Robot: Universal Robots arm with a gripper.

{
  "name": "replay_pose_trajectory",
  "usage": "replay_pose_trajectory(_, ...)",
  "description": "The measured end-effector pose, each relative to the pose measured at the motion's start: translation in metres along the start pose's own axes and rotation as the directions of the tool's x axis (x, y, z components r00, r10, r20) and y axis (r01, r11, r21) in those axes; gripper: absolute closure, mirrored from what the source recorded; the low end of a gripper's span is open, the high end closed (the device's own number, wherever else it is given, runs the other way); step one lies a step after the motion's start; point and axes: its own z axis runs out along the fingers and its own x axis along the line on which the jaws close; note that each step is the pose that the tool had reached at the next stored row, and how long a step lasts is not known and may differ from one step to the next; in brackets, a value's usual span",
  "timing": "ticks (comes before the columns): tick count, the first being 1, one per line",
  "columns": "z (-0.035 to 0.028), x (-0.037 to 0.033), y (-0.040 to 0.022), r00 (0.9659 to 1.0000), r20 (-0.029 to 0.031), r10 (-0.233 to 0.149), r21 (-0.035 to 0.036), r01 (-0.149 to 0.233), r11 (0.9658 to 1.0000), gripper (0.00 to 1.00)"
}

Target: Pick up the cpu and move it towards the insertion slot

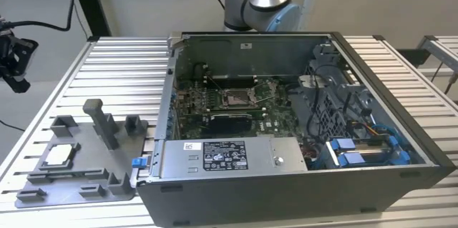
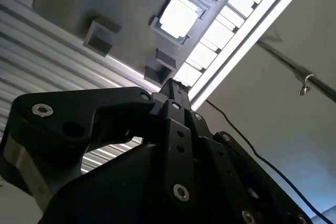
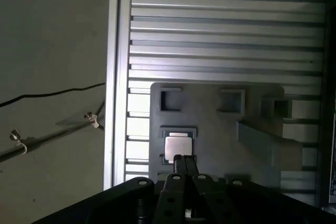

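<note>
- The gripper [image 3: 184, 160] hangs high above the table with its fingers [image 3: 178, 162] drawn together and nothing between them.
- In both wrist views the cpu [image 3: 177, 148] lies flat in its square pocket on the grey fixture tray [image 3: 210, 114], well apart from the fingertips.
- For a good pick, I judge the jaws need to spread wider than the chip, square to its edges and centred over it, clear of the raised grey blocks [image 3: 232, 100].
- In the exterior view the insertion slot [image 1: 236, 97] sits inside the open computer case [image 1: 301, 185], on the exterior view's right of the tray.
</note>
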Motion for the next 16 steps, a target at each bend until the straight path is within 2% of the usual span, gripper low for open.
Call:
replay_pose_trajectory(2,-0.0001,0.0000,-0.0019,1.0000,0.0000,0.000,0.0001,0.000,1.0000,1.00)
replay_pose_trajectory(16,-0.0002,0.0001,-0.0038,1.0000,0.0000,0.000,0.0000,0.000,1.0000,1.00)
